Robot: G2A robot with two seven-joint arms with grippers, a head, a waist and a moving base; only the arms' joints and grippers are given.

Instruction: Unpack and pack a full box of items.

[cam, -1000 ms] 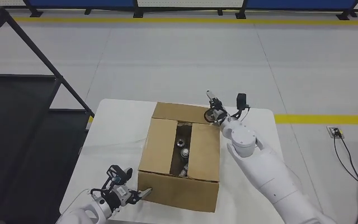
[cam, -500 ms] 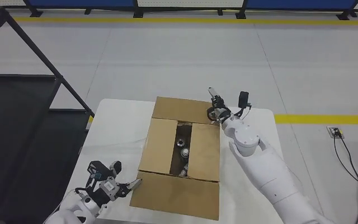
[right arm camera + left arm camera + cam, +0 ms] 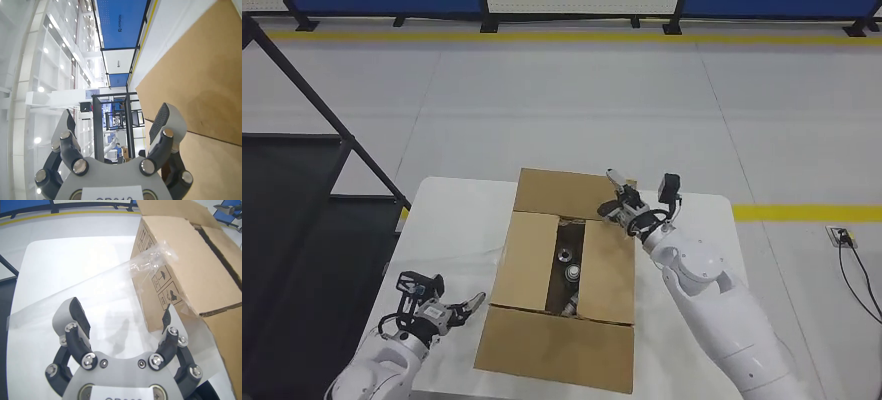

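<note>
While the box (image 3: 560,300) sat mid-tabletop (image 3: 452,225) in the top view, its flaps stood partly apart over items (image 3: 569,270) inside. The left claw (image 3: 470,305) hung wide beside its near left corner, and the right claw (image 3: 612,195) gaped at the far flap. From the left wrist, the wide left claw (image 3: 122,306) faced the box (image 3: 189,266), with clear tape (image 3: 151,258) clinging to its side. From the right wrist, the wide right claw (image 3: 116,109) lay just beside the box (image 3: 198,75).
</note>
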